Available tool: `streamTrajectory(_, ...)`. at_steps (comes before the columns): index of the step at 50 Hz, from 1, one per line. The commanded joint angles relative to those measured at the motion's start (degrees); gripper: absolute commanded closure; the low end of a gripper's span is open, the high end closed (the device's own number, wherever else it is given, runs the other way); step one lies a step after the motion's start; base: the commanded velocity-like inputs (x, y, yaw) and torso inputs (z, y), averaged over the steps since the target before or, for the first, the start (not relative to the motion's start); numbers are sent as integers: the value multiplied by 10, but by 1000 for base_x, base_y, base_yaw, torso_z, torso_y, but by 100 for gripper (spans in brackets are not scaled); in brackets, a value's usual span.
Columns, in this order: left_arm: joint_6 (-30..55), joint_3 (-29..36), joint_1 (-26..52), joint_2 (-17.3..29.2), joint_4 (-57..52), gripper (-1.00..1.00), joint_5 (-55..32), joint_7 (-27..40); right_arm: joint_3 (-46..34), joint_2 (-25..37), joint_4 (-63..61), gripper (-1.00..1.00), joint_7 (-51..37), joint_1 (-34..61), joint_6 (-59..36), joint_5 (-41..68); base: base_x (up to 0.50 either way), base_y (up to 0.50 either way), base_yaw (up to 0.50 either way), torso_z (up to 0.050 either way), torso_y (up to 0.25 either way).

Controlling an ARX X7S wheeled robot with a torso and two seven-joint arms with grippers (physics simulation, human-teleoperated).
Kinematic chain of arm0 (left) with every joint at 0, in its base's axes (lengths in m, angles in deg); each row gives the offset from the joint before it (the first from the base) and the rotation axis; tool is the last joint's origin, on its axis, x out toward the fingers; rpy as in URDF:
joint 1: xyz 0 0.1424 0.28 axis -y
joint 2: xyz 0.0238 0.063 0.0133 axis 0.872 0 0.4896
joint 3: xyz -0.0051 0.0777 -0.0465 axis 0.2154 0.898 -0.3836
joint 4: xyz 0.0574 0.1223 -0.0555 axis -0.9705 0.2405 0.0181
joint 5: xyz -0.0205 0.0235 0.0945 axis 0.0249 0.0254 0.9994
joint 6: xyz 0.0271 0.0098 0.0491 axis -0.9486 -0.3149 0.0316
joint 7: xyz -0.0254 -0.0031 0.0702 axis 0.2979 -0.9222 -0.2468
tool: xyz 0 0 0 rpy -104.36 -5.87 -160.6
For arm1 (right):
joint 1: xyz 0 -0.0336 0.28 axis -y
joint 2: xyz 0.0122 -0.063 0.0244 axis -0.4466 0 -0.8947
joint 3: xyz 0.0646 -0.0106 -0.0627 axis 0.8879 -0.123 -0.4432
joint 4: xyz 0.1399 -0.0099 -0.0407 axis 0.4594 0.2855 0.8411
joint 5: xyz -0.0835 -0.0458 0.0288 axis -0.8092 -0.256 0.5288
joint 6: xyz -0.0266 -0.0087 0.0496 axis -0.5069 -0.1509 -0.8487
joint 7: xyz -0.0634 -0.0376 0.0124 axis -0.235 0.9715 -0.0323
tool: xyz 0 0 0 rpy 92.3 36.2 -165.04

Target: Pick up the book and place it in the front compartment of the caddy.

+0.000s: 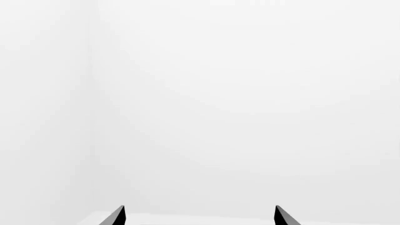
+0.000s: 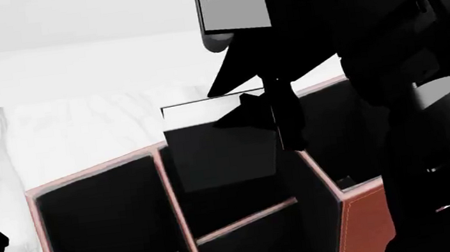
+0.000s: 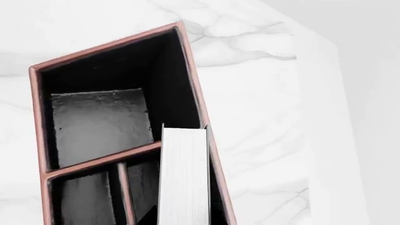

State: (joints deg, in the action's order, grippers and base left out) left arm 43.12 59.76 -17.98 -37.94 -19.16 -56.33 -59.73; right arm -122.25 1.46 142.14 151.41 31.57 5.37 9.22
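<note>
Black against the marble, the book (image 2: 219,143) hangs in your right end effector (image 2: 271,110), which is clamped on its top edge. It sits upright, a little tilted, just above the caddy (image 2: 364,212). Your left end effector (image 1: 198,216) is parked off to the left with its tips set wide and nothing between them; leave it there.

In the head view the book hovers over the middle column of cells, above the far one of the pair split by the low brown-rimmed divider (image 2: 246,221). That taller-walled cell looks like the back compartment (image 2: 235,208), though the book hides most of its opening, so you cannot confirm its full depth from here. The right wrist view shows the white page edge (image 3: 183,176) running close along one of the caddy's long walls, with little room to spare on that side.

To do this step well:
- Before you descend, nudge the book away from that wall so its lower corner will not catch the stitched rim.
- Square the book to the cell walls; the caddy sits skewed on the table (image 2: 79,131), so match its angle, not the table's.
- Lower slowly and straight, watching the wrist view for the page edge against the rim.
- Release only once the lower edge is well inside, otherwise it may tip over the low divider into the shallower half.
</note>
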Motion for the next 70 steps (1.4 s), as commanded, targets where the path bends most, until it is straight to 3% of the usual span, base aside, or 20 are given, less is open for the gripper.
streamTrajectory(1, -13, -12, -3, -10, 3, -100, 13, -12, 46, -13, 0, 100, -2, -1, 0, -10, 0, 0, 0, 0, 0)
streamTrajectory(70, -21, 3, -3, 3, 2, -100, 32, 0, 33, -14, 0, 100, -36, -7, 38, -9, 0, 0, 0, 0, -48)
